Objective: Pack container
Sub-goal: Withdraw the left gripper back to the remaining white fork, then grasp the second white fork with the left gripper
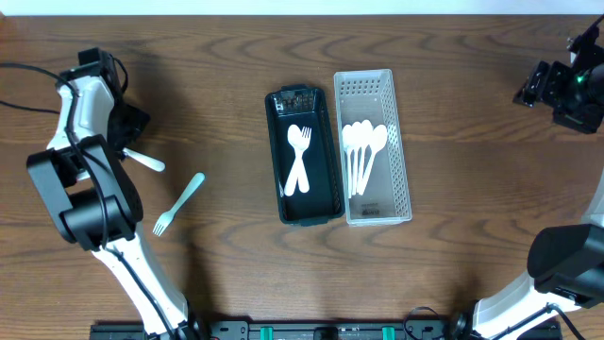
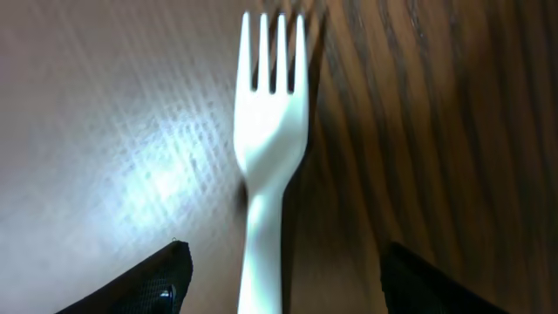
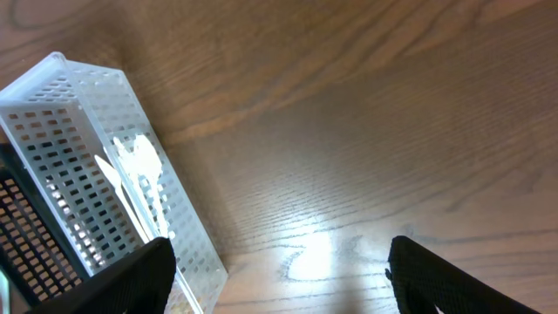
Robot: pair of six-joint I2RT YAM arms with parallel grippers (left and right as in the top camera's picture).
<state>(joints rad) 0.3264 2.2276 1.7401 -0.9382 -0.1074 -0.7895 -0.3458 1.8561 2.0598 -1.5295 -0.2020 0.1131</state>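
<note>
A white fork (image 2: 270, 131) lies on the wooden table between the fingers of my left gripper (image 2: 283, 266), which is open and does not touch it. In the overhead view this fork (image 1: 143, 160) is at the far left, just below my left gripper (image 1: 130, 126). A teal fork (image 1: 179, 203) lies loose nearby. The dark container (image 1: 282, 151) holds a white spoon and a white fork. The white perforated basket (image 1: 401, 142) holds several white spoons (image 1: 361, 151). My right gripper (image 3: 279, 262) is open and empty at the far right (image 1: 534, 88).
The white basket (image 3: 52, 131) shows at the left of the right wrist view, beside its left finger. Cables and arm bases line the table's front edge.
</note>
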